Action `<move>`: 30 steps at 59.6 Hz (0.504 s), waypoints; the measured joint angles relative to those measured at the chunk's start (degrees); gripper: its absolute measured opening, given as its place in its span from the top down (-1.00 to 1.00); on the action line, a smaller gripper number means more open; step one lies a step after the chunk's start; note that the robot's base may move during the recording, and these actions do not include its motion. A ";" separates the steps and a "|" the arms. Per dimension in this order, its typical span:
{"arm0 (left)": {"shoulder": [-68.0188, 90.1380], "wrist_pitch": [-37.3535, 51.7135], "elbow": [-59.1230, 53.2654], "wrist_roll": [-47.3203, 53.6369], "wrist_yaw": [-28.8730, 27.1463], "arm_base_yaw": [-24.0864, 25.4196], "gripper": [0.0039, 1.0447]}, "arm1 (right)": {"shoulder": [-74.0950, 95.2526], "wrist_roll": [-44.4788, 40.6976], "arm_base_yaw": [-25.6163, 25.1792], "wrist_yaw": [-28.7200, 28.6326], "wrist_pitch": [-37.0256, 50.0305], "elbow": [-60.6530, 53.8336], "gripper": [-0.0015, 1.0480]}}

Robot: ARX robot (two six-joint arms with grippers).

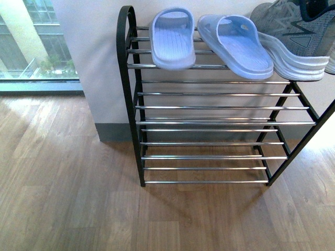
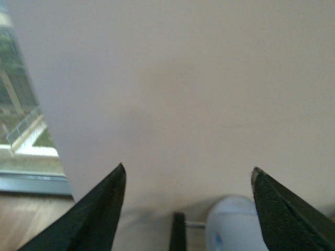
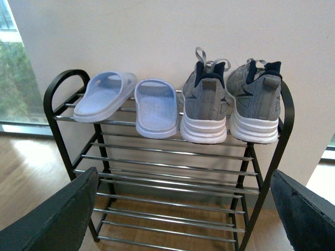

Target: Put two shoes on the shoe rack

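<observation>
Presently catalogued: one shoe rack [image 3: 167,157], black metal frame with arched side tops and tiers of thin chrome bars, standing on a wood-plank floor [image 1: 63,198] against a pale wall [image 3: 172,26].

Top tier, left to right in the right wrist view: left pale blue slide [image 3: 103,97], set askew with its heel angled toward the left arch; right pale blue slide [image 3: 156,114], just beside it; left grey knit sneaker [image 3: 205,104] and right grey knit sneaker [image 3: 255,104], side by side, upright, heels facing the near edge, white soles on the bars. Lower tiers hold nothing.

Left hand [image 2: 188,209]: open, dark fingers [image 2: 99,209] spread wide, empty, facing the wall above the rack's left end.

Right hand [image 3: 183,209]: open, fingers [image 3: 57,219] far apart, empty, set back from the rack's near side.

Window [image 1: 36,42] at far left.
</observation>
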 joint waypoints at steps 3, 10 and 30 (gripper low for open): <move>-2.84 5.84 -6.86 0.79 0.92 1.36 -0.08 | 0.00 0.00 0.00 -0.04 0.00 0.00 -0.82; -8.79 14.53 -22.84 2.01 3.17 4.72 0.30 | 0.00 0.00 0.00 -0.04 0.00 0.00 -0.82; -24.26 22.80 -48.78 2.82 9.77 10.67 0.98 | 0.00 0.00 0.00 -0.04 0.00 0.00 -0.82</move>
